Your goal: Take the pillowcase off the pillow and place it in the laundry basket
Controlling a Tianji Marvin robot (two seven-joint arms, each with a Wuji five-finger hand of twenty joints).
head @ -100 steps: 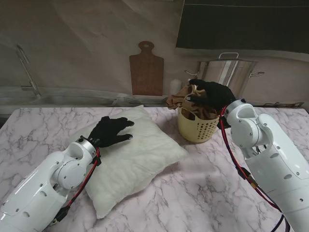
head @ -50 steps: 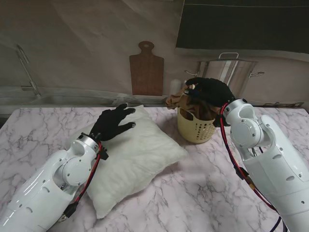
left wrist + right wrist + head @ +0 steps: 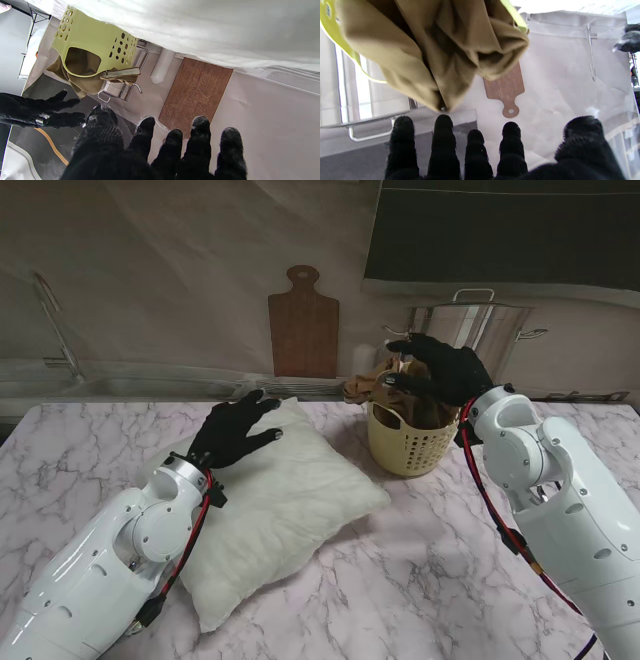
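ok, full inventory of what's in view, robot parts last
pillow: 1, white, bare, on table left of basket
pillowcase: 1, tan, bunched in basket, part draped over rim
laundry basket: 1, pale yellow, perforated, far side of table
table: 1, white-grey marble
cutting board: 1, brown, against backdrop
stockpot: 1, steel, behind basket
left hand: black glove, open, over pillow's far corner
right hand: black glove, open, above basket

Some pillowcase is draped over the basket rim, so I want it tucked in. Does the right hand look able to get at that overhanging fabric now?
Probably yes. The right hand hovers open just above the pillowcase and laundry basket, and nothing lies between its fingers and the cloth.
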